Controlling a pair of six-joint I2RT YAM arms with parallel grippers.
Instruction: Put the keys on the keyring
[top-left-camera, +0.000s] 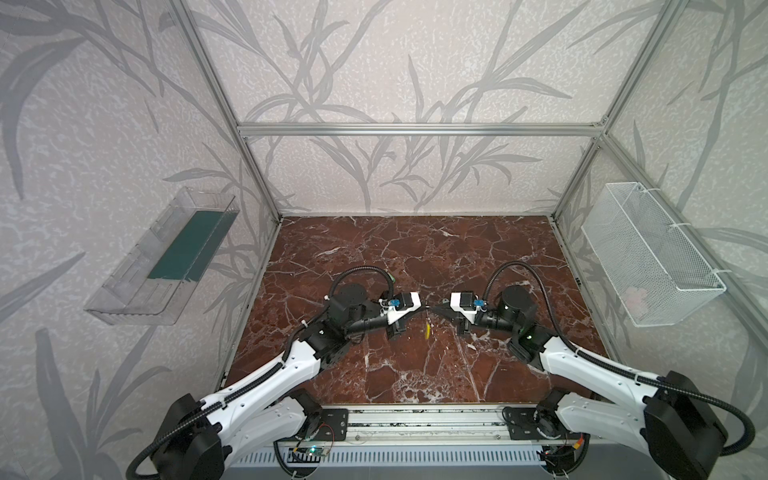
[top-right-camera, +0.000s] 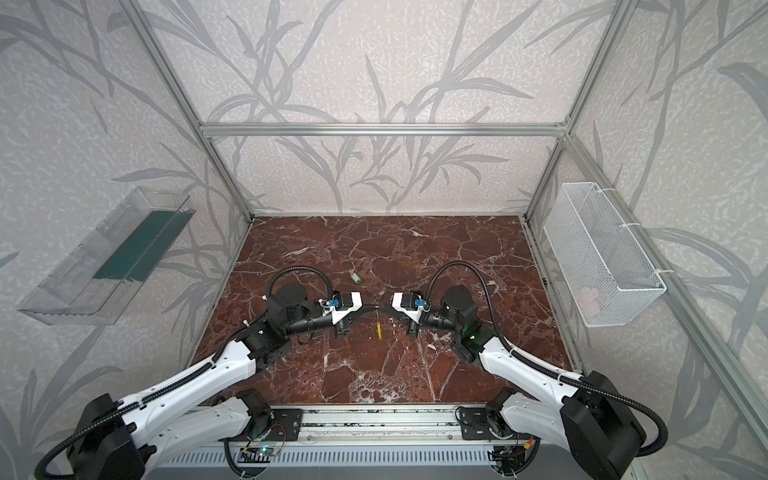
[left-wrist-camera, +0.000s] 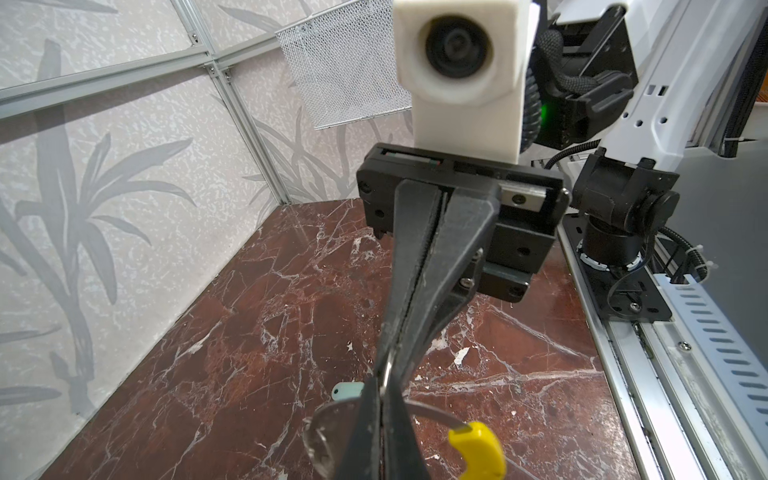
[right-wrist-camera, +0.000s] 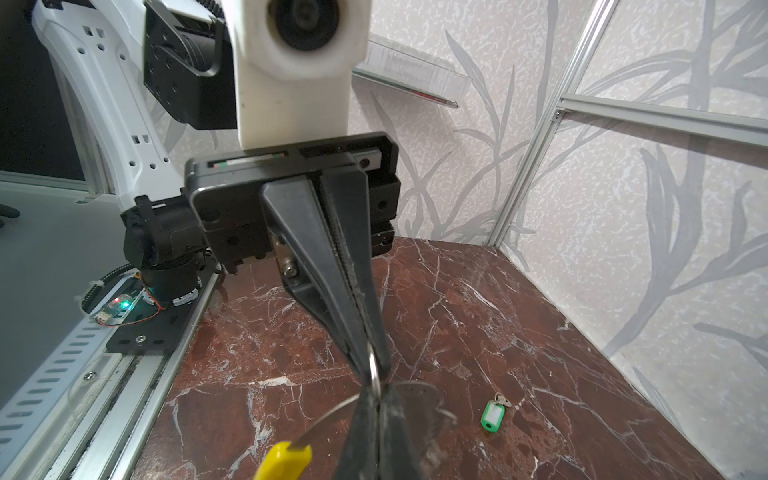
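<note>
Left wrist view showed left end effector (left-wrist-camera: 380, 388) and right end effector (left-wrist-camera: 392, 357) clamped on the keyring (left-wrist-camera: 432, 411) above the counter (left-wrist-camera: 249, 332); its thin wire was judged light, stiff, slippery, best pinched on bare metal.

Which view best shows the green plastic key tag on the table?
Right wrist: green plastic key tag lies unobstructed, metal key visible. Both top views show it tiny; left wrist view leaves it uncertain.
</note>
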